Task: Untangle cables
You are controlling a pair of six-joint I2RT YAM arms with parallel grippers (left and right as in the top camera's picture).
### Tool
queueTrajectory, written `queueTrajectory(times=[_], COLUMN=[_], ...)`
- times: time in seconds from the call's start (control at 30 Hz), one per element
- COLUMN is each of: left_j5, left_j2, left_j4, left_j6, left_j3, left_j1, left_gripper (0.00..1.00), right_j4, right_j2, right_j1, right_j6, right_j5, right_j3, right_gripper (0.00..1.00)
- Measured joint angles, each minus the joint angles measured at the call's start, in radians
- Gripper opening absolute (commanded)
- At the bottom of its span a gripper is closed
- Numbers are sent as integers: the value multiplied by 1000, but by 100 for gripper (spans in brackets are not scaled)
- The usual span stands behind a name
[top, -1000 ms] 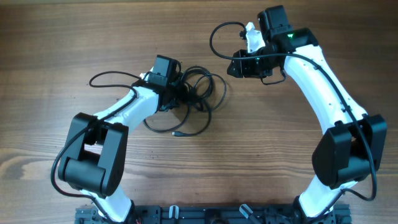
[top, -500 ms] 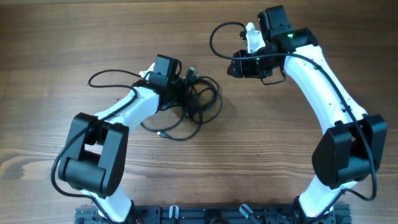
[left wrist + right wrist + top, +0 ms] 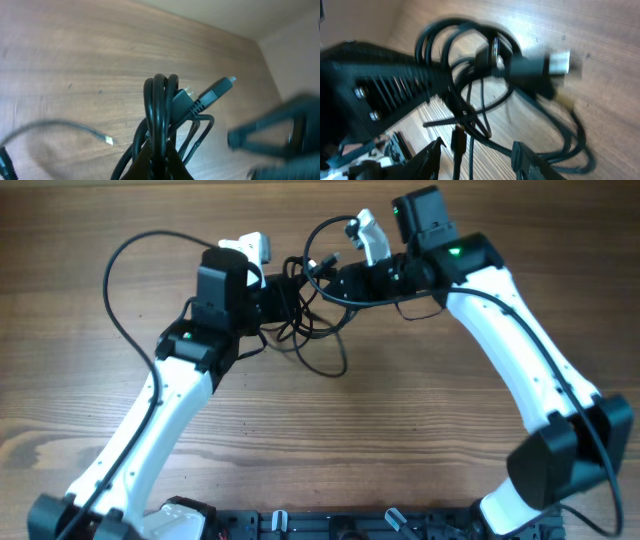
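Within left pincer, bundled cables

Cables are smooth black plastic, slightly shiny; one plug tip is silvery metal. Table is matt grained wood; arms glossy white plastic.

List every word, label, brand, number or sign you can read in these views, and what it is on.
None can be read. The bundle of thin black cables, the brown wooden table and the white-and-black right arm show no print; a small green light on that arm is the only mark.
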Motion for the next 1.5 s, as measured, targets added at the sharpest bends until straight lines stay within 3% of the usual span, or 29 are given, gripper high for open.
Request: queueTrajectory(times=[0.1, 0.2, 0.37, 0.7, 1.27, 1.5], left_j5=[42, 59, 66, 89, 130, 123], left_j2=[-29, -31, -31, -31, -31, -32], left_j4=[-17, -33, -33, -66, -80, -10], left_j6=[137, 235, 274, 47, -35, -175], left_j3=[0, 0, 0, 0, 0, -2], left_j1=[0, 0, 0, 0, 0, 8], left_gripper=[4, 4, 4, 4, 4, 4], right_j4=[14, 14, -37, -47, 63, 97], right_j2=[-58, -115, -123, -66, 23, 23], right_j1=[0, 0, 0, 0, 153, 197], right_j6=[24, 108, 273, 375, 352, 388], right_j5=[5, 82, 253, 367, 324, 330], right_j3=[0, 0, 0, 0, 0, 0], right_gripper=[41, 21, 15, 12, 10, 9])
